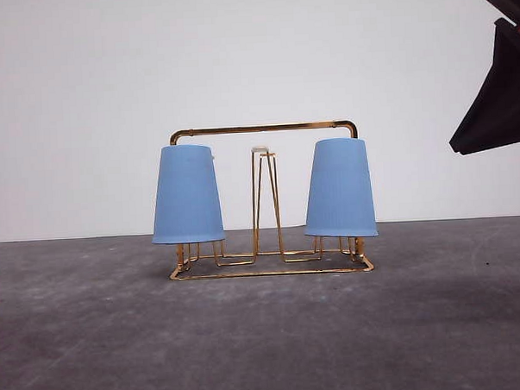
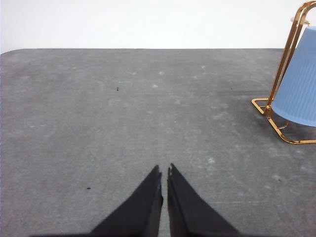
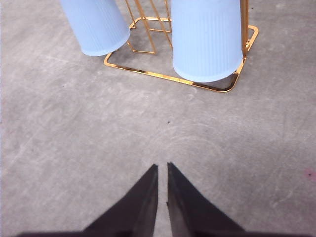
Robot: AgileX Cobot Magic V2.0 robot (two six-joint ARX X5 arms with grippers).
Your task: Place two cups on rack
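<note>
Two light blue ribbed cups [image 1: 187, 194] [image 1: 340, 187] hang upside down on the prongs of the gold wire rack [image 1: 266, 128], one at each end, mouths just above its flat base. A white-tipped centre prong stands bare between them. In the right wrist view both cups [image 3: 96, 22] [image 3: 207, 37] and the rack base [image 3: 163, 76] lie ahead of my right gripper [image 3: 162, 169], which is shut on nothing and well back from them. My left gripper [image 2: 164, 170] is shut and empty over bare table, with one cup [image 2: 298, 84] and the rack's end [image 2: 286, 49] off to the side.
The grey table [image 1: 266, 333] stretches in front of and around the rack, with a white wall behind. A dark part of the right arm [image 1: 501, 89] hangs high at the right, above the table.
</note>
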